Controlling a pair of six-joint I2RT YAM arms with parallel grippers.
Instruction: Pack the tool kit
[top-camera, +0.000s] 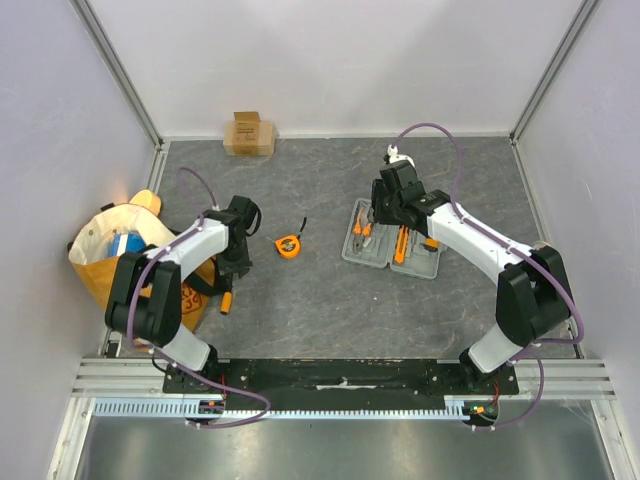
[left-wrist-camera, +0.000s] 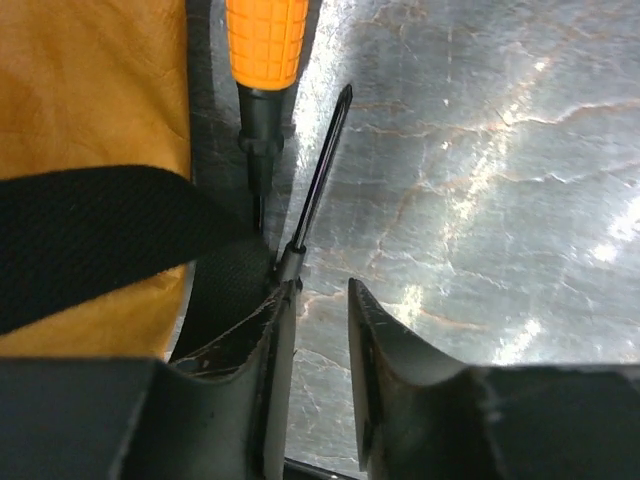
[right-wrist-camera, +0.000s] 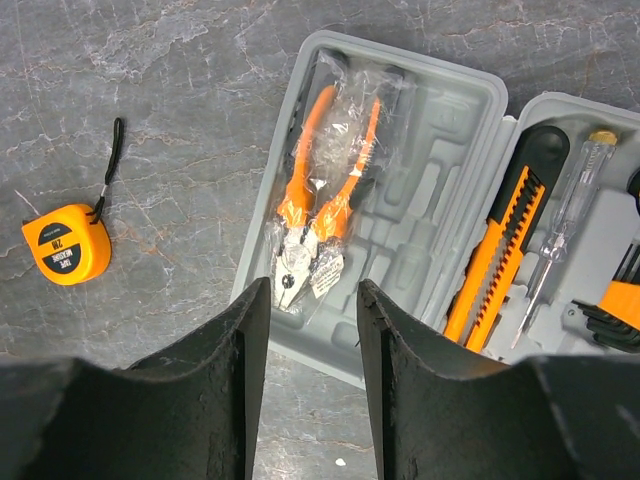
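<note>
The grey tool case (top-camera: 392, 250) lies open right of centre. In the right wrist view the case (right-wrist-camera: 420, 200) holds plastic-wrapped orange pliers (right-wrist-camera: 320, 200), an orange-and-black utility knife (right-wrist-camera: 505, 245) and a clear tester screwdriver (right-wrist-camera: 560, 220). My right gripper (right-wrist-camera: 313, 295) is open and empty, hovering over the case's near edge by the pliers' nose. The orange tape measure (top-camera: 288, 244) lies on the floor, also seen in the right wrist view (right-wrist-camera: 65, 243). My left gripper (left-wrist-camera: 318, 300) is closing, low over the floor. An orange-handled screwdriver (left-wrist-camera: 265, 45) and a thin Phillips shaft (left-wrist-camera: 320, 170) lie just ahead of it; the shaft's lower end passes behind the left finger (left-wrist-camera: 280, 340).
A yellow-orange bag (top-camera: 120, 255) with a black strap (left-wrist-camera: 100, 235) lies against the left gripper's left side. A small brown cardboard box (top-camera: 249, 133) stands at the back wall. Hex keys (right-wrist-camera: 620, 300) sit at the case's right edge.
</note>
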